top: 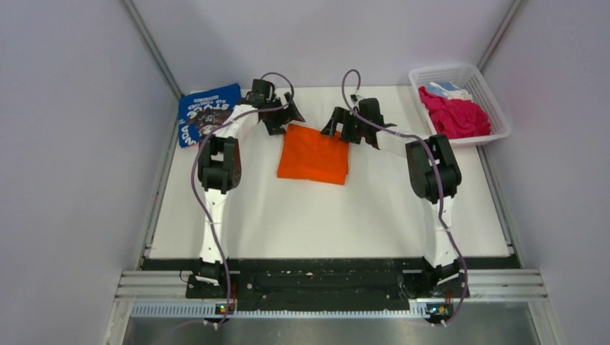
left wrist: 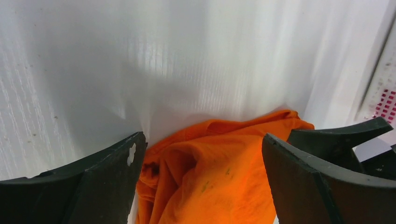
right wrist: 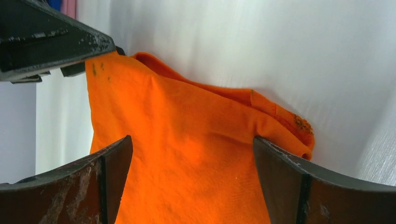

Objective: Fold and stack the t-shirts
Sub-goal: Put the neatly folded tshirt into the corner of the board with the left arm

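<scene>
Jaws of both arms gape wide, gripping nothing, one pair above each far corner of the folded orange t-shirt (top: 313, 154) lying flat mid-surface (top: 324, 215), probably poised to carry it onto the blue t-shirt (top: 208, 113) far left.

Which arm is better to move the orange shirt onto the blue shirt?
Probably the left: its open end effector hovers at the orange shirt, and the blue shirt lies on its side.
</scene>
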